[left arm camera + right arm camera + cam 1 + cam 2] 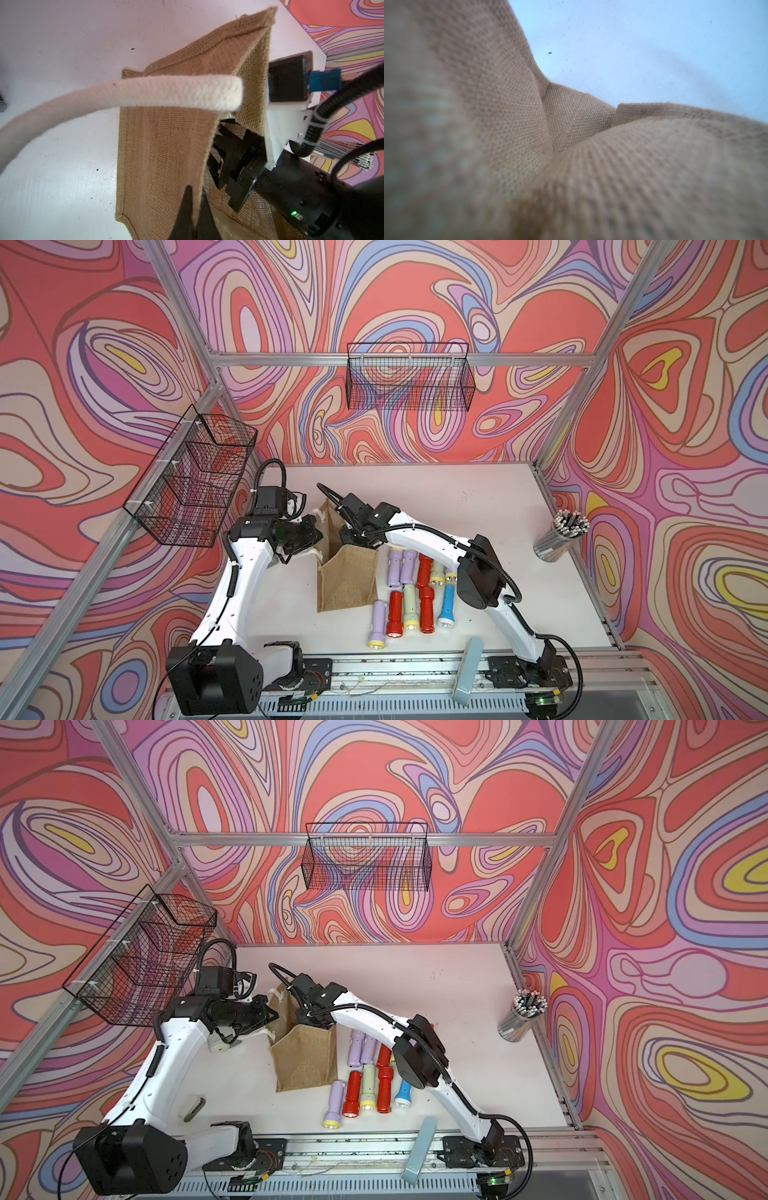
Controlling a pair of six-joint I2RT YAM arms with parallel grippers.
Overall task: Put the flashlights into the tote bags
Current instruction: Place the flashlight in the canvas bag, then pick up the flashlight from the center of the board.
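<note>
Tote bag (pixel 348 585) stands upright on the left part of the desk (pixel 478 506), mouth open, with the flashlights (pixel 409 601) lying in two rough rows just beside it on the side of the right arm. The left gripper (pixel 194 207) is pressed together on the burlap rim of the bag, close to a white rope handle (pixel 166 91), and holds that wall up and outward. The right gripper (pixel 353 538) reaches down into the mouth of the bag; its wrist view shows only blurred burlap, so I cannot tell whether it is spread or pinching, nor whether a flashlight is in it or already inside the bag. Judged step: a drop into the bag, with most flashlights not yet packed. The next move calls for a straight lift out of the mouth, clear of the soft rim, then a reach to the nearest flashlight, the left hold unchanged.
</note>
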